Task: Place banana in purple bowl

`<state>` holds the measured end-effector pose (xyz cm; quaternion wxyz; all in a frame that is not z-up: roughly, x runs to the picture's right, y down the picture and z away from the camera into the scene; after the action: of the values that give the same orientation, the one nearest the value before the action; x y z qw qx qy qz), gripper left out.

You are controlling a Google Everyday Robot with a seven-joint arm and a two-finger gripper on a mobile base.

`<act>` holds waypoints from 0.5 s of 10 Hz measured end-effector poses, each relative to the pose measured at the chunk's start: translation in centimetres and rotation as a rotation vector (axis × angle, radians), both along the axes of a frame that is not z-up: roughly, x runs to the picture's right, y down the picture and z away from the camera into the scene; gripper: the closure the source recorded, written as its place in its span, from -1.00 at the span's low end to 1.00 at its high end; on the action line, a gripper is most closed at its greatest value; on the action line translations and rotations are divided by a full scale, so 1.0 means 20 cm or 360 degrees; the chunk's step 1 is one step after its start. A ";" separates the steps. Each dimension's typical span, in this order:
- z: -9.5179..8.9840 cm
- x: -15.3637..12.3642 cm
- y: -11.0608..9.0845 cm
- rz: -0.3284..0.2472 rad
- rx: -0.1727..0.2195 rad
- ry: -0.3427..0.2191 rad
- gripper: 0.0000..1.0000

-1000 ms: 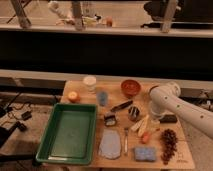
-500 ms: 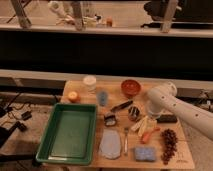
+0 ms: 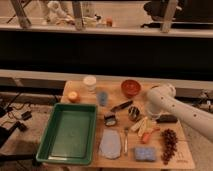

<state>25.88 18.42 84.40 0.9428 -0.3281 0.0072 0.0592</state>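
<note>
Camera view: gripper (image 3: 151, 116) spread wide, holding nothing — near banana (image 3: 140, 125); purple bowl (image 3: 134, 113) beside.

Matt pale wood worktop (image 3: 116, 96). Smooth green plastic tray (image 3: 70, 132). Glossy white arm (image 3: 172, 107); tool (image 3: 153, 115) under it, beside matt cream banana (image 3: 139, 125).

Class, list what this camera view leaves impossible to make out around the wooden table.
Gripper, just right of the small dark purple bowl: camera view, largely hidden by the white robot arm.
Pale yellow curved banana: camera view, too small to tell whole from split.
Purple bowl's inside: too dark to see contents.
Arm's base: cut off by the right edge.
</note>
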 end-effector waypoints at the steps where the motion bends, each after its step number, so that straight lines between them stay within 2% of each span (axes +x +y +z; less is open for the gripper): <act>1: 0.01 -0.01 0.01 0.0001 -0.0005 -0.0004 -0.60; 5: 0.02 -0.05 0.03 -0.0007 -0.0029 -0.0023 -0.60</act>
<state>24.98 18.96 84.83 0.9398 -0.3372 0.0017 0.0547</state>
